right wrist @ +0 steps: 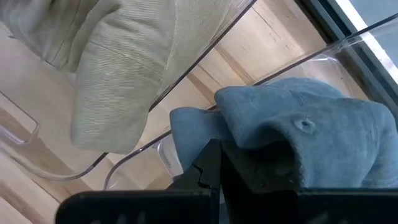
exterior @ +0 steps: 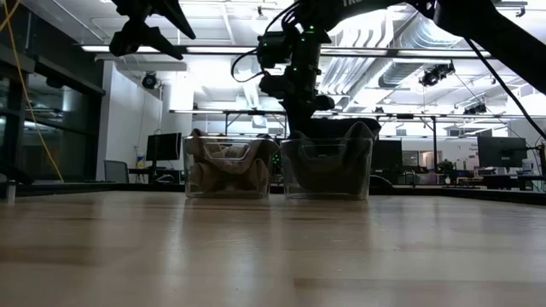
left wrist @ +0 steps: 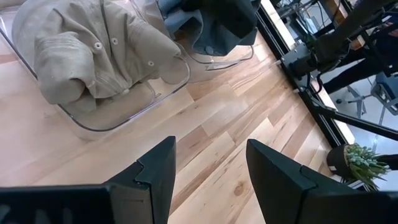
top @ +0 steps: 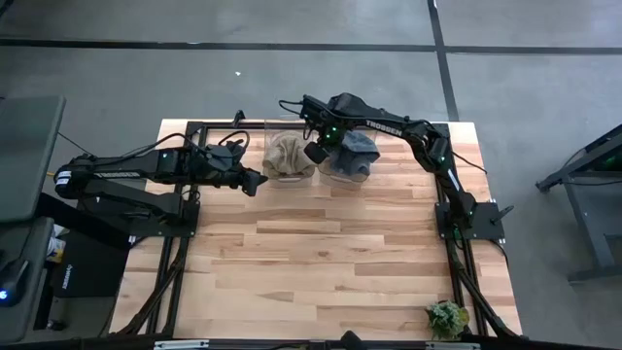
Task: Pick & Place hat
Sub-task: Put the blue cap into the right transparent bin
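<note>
The blue-grey hat [top: 352,154] lay draped over the rim of the right-hand clear bin [exterior: 328,168] at the bench's far edge, with the right gripper [top: 317,153] shut on its cloth, so it looked to me picked but not yet fully placed. The left gripper [top: 260,182] hovered beside the neighbouring clear bin [top: 289,173], which held a beige hat [left wrist: 87,50], its fingers half open and empty; a small plant [top: 447,318] stood well apart at the near right corner.

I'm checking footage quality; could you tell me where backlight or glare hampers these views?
Low view: bright ceiling lights behind silhouette the arms and darken the clear bins. High view: evenly lit, no glare on the table. Left wrist view: soft reflections on the bin's rim only.
</note>
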### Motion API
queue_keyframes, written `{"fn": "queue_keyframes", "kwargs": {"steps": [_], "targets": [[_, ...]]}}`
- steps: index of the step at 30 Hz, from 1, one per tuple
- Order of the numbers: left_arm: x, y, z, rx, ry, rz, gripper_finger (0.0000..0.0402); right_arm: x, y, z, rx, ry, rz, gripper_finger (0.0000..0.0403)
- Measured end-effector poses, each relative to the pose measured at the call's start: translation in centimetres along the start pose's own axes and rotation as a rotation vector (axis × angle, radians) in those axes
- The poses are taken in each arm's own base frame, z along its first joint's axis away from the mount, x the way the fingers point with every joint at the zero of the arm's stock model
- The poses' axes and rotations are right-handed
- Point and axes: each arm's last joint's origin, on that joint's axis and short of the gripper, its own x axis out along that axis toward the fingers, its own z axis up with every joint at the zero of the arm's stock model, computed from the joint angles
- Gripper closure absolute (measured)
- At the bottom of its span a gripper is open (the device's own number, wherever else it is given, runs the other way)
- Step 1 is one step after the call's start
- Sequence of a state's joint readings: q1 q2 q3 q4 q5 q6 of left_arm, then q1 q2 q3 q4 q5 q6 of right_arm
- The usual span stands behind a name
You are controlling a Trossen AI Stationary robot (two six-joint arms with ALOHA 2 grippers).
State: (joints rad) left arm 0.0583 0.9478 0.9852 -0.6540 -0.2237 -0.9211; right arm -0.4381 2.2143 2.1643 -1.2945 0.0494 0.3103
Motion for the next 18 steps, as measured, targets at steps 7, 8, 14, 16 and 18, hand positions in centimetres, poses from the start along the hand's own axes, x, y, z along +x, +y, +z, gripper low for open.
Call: {"fn": "queue_keyframes", "kwargs": {"steps": [7, 8, 14, 16, 18], "targets": [[0.0, 0.0, 0.0, 0.000, 0.000, 0.000, 0.0224, 0.0, 0.0, -0.1, -0.003, 0.008, -0.004, 0.0403], [0.0, 0.0, 0.0, 0.000, 0.000, 0.000, 0.0224, 0.0, 0.1, -0.1, -0.006, 0.009, -0.005, 0.0403], [0.0, 0.0, 0.0, 0.000, 0.000, -0.001, 0.0224, -1.4, 1.0, 0.2, -0.035, -0.091, 0.046, 0.0403], [0.0, 0.0, 0.0, -0.001, 0.000, 0.000, 0.0224, -2.1, 1.1, 0.5, -0.035, -0.125, 0.071, 0.0403], [0.0, 0.0, 0.0, -0.001, 0.000, -0.002, 0.0224, -2.7, 1.2, 0.7, -0.035, -0.153, 0.083, 0.0403]]}}
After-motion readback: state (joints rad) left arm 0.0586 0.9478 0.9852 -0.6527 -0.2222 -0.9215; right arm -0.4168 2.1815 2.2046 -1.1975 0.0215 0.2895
